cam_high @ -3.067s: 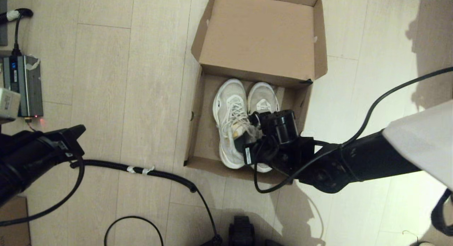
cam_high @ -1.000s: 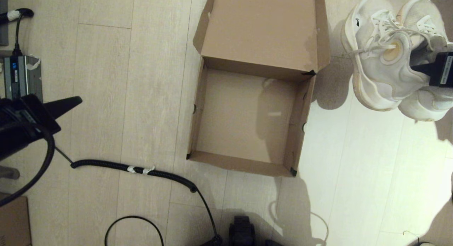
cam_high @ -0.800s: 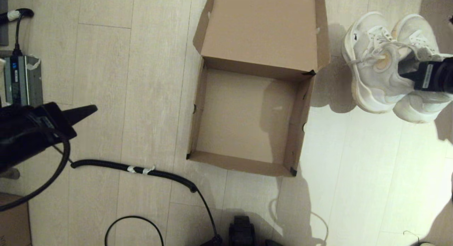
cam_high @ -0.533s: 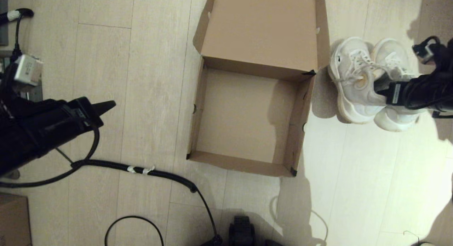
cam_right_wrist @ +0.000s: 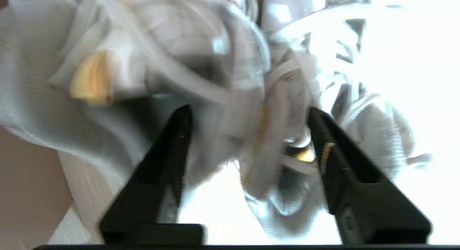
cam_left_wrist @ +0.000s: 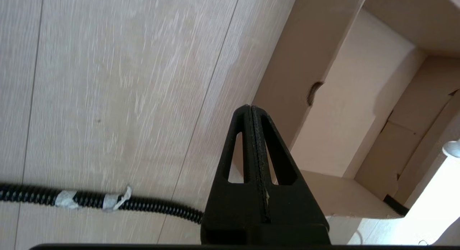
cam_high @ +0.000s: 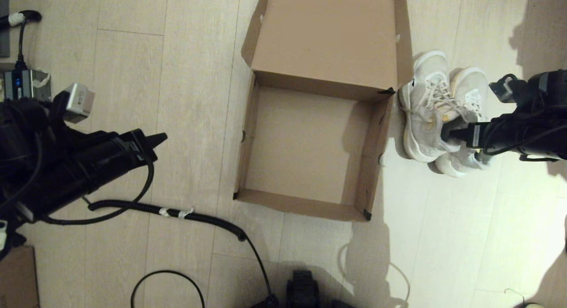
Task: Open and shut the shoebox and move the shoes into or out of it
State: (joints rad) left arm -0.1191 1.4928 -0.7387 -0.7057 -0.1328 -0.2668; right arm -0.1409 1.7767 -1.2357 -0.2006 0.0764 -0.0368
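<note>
Now the white sneakers (cam_high: 436, 115) rest on the floor beside the emptied shoebox (cam_high: 310, 144); right hand (cam_high: 447, 134) apparently released, left hand (cam_left_wrist: 252, 113) clenched.

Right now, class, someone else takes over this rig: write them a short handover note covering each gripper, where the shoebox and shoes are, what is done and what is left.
Right gripper: fingers apart, straddling the collars of the shoes; whether it grips or has let go is unclear.
Left gripper: shut, empty, over the floor on the shoebox's left.
Shoebox: open, lid folded back, nothing inside.
Shoes: together on the floor beside the box's right wall.
Done: box opened, shoes out.
Left: withdraw the right gripper from the shoes, then probably close the lid.
</note>
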